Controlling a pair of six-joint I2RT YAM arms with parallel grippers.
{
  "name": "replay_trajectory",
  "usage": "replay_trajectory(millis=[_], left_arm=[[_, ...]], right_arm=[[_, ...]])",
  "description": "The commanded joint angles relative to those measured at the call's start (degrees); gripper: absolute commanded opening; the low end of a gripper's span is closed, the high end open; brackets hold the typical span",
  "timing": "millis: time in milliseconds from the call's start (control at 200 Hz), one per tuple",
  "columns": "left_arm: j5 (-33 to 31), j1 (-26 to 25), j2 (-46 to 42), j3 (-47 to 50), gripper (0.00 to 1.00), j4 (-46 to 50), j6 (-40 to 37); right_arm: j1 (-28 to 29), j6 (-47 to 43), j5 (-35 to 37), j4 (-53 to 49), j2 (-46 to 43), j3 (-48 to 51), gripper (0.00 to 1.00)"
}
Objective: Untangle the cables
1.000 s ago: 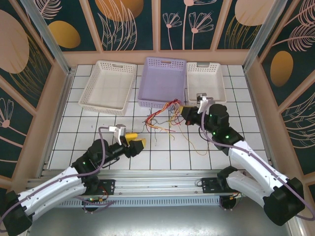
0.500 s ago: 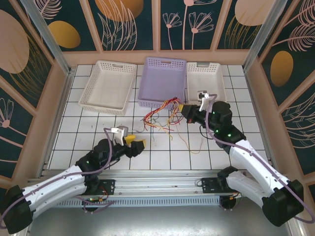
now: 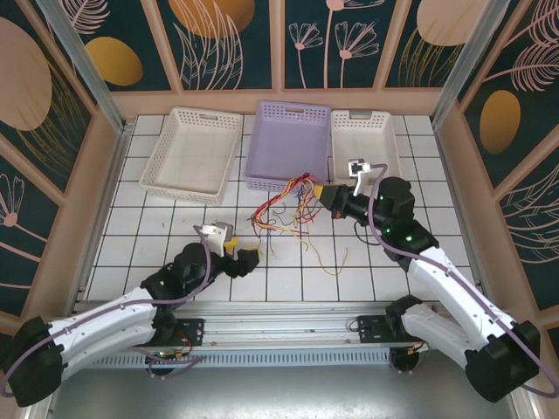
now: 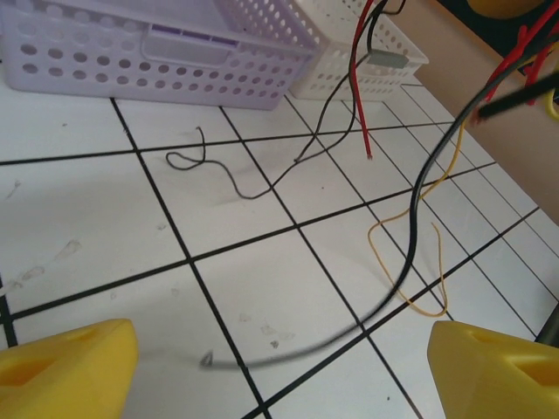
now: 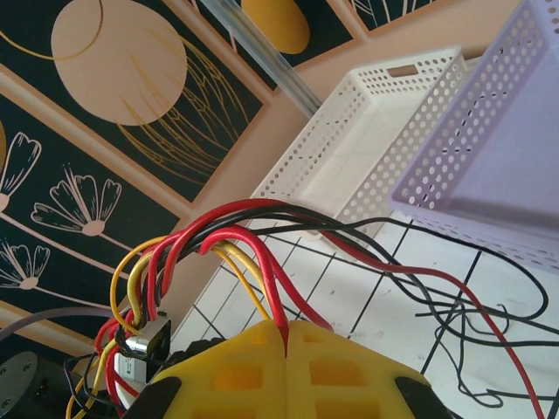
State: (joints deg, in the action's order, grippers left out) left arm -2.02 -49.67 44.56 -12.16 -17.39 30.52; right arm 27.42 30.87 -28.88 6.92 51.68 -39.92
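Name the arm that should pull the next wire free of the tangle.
Left. The left gripper is open and low over the tiles, with a loose black wire ending between its fingers. The right gripper is shut on the cables, holding the bundle up.

white tiled surface (image 3: 131, 253) carries a white basket (image 3: 192, 153), a lavender basket (image 3: 284, 140), another white basket (image 3: 367, 138), and trailing cables (image 3: 281, 212).

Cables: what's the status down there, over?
Left gripper open, low over a loose black cable. Right gripper shut on the cables, held high, ends trailing on the table. Purple basket close behind them.
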Motion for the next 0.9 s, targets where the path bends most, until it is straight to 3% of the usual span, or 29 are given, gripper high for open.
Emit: replay_trajectory(millis=[0,315,546,781,831,896], left_arm=[[2.44,-0.3,2.23,-1.72,0.86,-6.44,-1.02],[6.1,-0.34,5.93,-0.36,0.86,-12.95,-0.1],[7.03,-0.31,9.66,-2.49,0.66,-14.08,-0.99],[6.08,-0.26,11.78,-3.05,0.71,-15.9,-1.08],[6.06,-0.34,11.68,-3.13,0.66,-16.01,-1.28],[6.32,-0.26,11.69,-3.64,0.51,-15.48,-1.6]], right_arm=[[-0.36,1.21,-1.97,0.71,-0.74,-2.69,0.0],[-0.38,2.56,-3.97,2.12,-0.81,-2.45,0.0],[-0.43,3.86,-5.27,3.52,-0.73,-2.24,0.0],[-0.35,4.8,-6.53,3.8,-1.25,-2.41,0.0],[-0.31,4.94,-6.78,3.88,-1.39,-2.35,0.0],[-0.35,5.07,-6.82,3.81,-1.57,-2.35,0.0]])
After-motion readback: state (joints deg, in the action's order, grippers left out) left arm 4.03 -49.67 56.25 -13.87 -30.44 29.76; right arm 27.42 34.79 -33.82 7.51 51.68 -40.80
